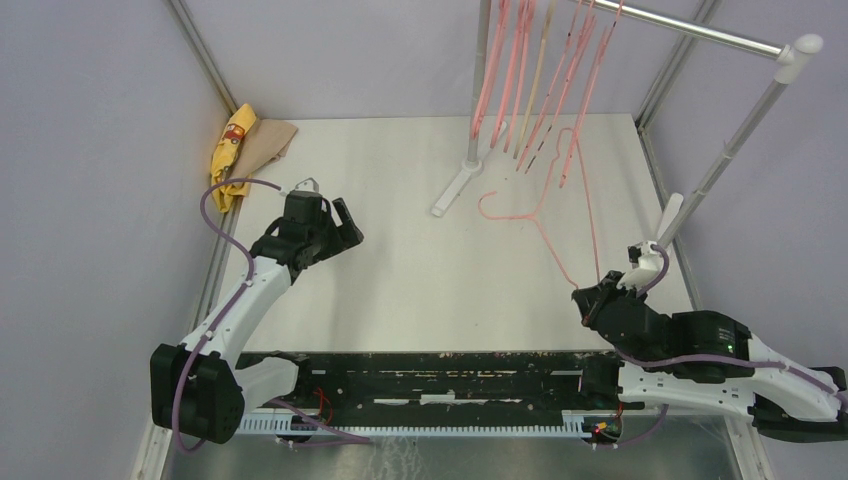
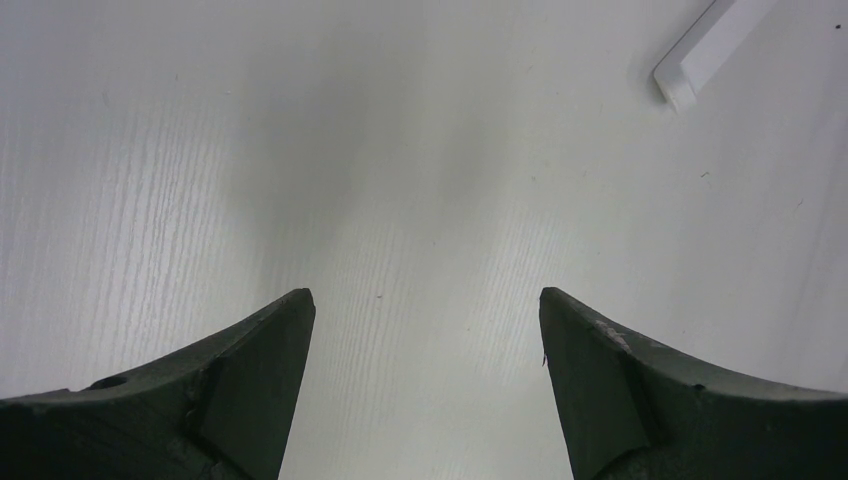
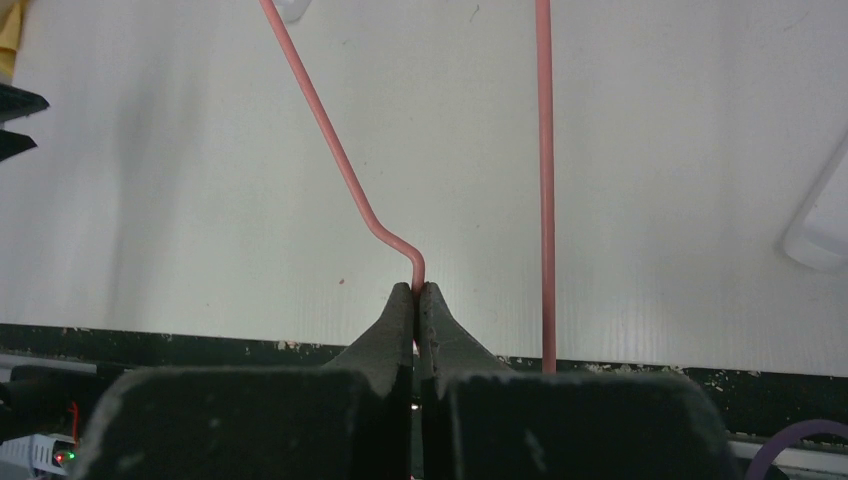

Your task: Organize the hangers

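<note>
Several pink hangers and one beige hanger (image 1: 540, 60) hang from the silver rail (image 1: 700, 28) at the back. One thin pink wire hanger (image 1: 545, 205) lies over the table, its hook at the left. My right gripper (image 1: 583, 296) is shut on a corner of this hanger's wire (image 3: 345, 170); its other bar (image 3: 545, 180) runs straight past on the right. My left gripper (image 1: 345, 226) is open and empty over bare table, fingers (image 2: 270, 340) wide apart.
The white-and-silver rail stand has a white foot (image 1: 452, 190), also seen in the left wrist view (image 2: 710, 45), and a slanted post (image 1: 735, 140) at the right. Yellow and tan cloths (image 1: 245, 140) lie at the back left. A black strip (image 1: 430, 375) edges the table front.
</note>
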### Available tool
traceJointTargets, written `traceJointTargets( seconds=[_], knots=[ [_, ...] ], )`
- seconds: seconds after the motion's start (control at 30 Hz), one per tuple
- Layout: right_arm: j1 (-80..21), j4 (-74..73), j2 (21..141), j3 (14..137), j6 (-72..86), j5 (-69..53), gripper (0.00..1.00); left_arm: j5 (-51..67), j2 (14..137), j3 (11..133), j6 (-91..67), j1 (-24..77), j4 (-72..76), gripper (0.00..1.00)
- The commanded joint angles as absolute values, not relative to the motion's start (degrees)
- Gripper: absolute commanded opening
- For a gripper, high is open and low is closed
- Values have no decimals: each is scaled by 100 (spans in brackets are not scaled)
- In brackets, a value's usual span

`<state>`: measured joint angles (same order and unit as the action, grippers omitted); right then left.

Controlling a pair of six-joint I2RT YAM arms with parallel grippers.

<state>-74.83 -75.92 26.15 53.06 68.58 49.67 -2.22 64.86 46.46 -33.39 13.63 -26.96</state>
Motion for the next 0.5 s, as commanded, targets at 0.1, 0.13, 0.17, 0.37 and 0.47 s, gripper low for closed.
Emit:
traceJointTargets(
  seconds=[0.1,0.13,0.17,0.37,0.47],
  knots=[
    [-7471,-6386,2968,5005,6381,4301,1,538,6078,4118,-3346,1587,-1600,88],
    [-7471,-6178,3035,4937,6342,4215,1,754,5948,3913,-3465,1701,-1232,88],
    [-7471,-5983,3082,4878,6311,4150,1,936,5808,3700,-3632,1843,-809,88],
    [-7471,-5325,3113,4588,6370,4267,1,1190,5162,2867,-4490,2660,1053,88],
    [-7471,-5067,3137,4442,6377,4390,1,1351,4935,2594,-4921,2882,1845,89]
  ],
)
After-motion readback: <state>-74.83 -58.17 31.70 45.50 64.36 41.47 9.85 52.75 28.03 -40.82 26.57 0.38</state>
